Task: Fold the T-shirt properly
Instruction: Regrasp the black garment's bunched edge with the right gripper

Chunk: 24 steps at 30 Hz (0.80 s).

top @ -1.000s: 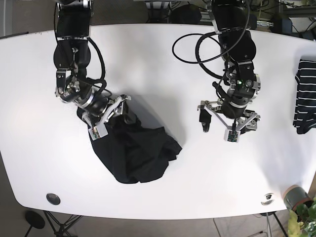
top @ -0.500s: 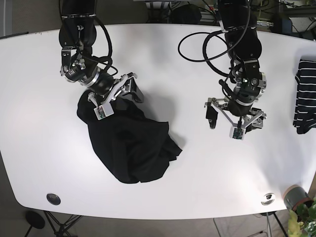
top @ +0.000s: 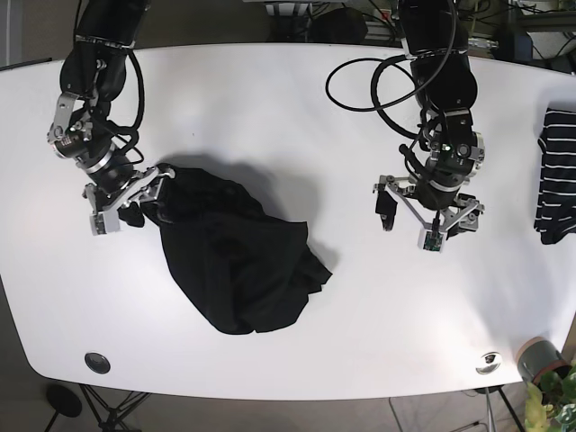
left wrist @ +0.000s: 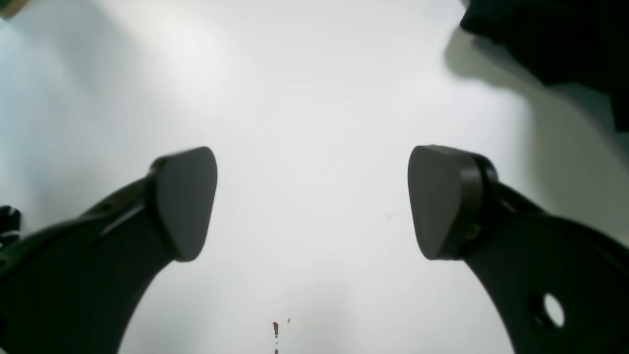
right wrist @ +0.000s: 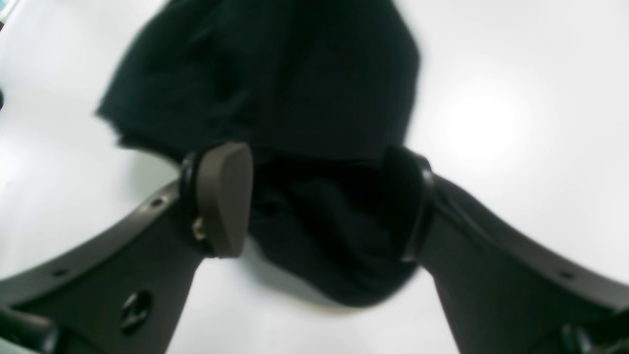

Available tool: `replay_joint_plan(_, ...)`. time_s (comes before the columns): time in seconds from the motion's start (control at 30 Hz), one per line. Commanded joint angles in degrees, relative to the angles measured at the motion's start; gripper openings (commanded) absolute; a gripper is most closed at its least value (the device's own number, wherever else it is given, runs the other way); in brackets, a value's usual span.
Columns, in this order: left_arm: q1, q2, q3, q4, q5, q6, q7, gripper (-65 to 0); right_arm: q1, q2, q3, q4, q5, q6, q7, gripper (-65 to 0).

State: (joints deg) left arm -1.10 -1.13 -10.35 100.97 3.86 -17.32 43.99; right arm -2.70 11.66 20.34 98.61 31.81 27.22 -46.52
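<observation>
The right gripper (top: 144, 200), jaws apart and empty, has swung out to nine o'clock of the crumpled T-shirt (top: 238, 265); the shirt lies still. The left gripper (top: 432, 211) stays apart over bare table (top: 297, 108).

Both pincers (left wrist: 312, 201) (right wrist: 319, 201) agape

Black shirt (top: 236, 261) lies crumpled on the counter's (top: 297, 108) left-centre, taking up that patch. Right tool (top: 135, 205) sits at the shirt's upper-left edge, jaws spread with cloth lying below them (right wrist: 324, 231). Left tool (top: 430, 219) hangs over bare counter, jaws wide, nothing between; shirt edge only at the far corner of its wrist view (left wrist: 555, 34). Open counter between shirt and left tool. Striped cloth (top: 558, 175) blocks the far edge beyond the left tool; a cup (top: 537, 358) and plant (top: 558, 400) stand at that side's front corner.
</observation>
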Motion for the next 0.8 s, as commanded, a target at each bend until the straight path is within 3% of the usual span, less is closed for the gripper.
replay_joint_plan(0.0,-1.23,0.03,0.11,0.70,-0.47,0.22,-1.48,-8.3,1.51,1.83,1.86,-2.30,0.49,0.34,1.12,-24.7)
replay_joint_plan(0.2,-1.23,0.11,0.11,-0.18,-0.47,0.22,-2.45,-8.3,4.50,5.17,2.56,-12.59,0.49,0.34,1.47,-24.7)
replay_joint_plan(0.43,-1.05,0.20,0.11,-0.44,-0.47,0.22,-4.91,-8.3,6.44,7.37,0.28,-15.66,-0.30,0.34,1.56,-22.2)
replay_joint_plan(0.6,-1.23,0.20,0.11,-1.76,-0.47,0.22,-5.00,-8.3,6.96,6.32,-0.60,-15.66,-5.75,0.43,1.56,-11.9)
replay_joint_plan(0.77,-1.23,0.11,0.11,-1.76,-0.47,0.22,-5.00,-8.3,8.28,4.30,-0.60,-15.66,-9.79,0.87,1.56,-14.0)
